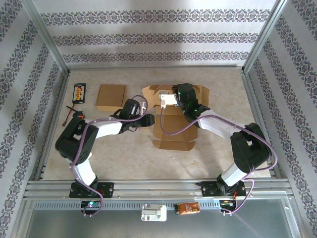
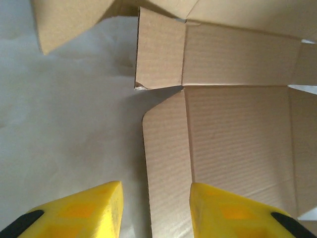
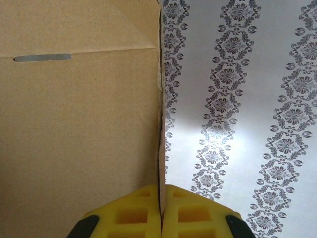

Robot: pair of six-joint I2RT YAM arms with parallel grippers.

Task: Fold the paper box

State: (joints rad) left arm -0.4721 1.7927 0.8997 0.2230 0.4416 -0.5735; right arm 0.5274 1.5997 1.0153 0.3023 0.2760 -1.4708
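Paper box lying unfolded.
Right gripper clamped on raised flap; left gripper released, astride flat flap.

Top view: right arm covers part of back edge of paper box; I cannot read label on black device, too small. Left wrist view: box runs off top and right edges; left gripper fingers cut by bottom edge. Right wrist view: box panel cut at left and top; right gripper fingers cut at bottom.

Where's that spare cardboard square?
In the top view, the cardboard square lies flat at the back left of the table, between a small black-and-orange device and the unfolded paper box.
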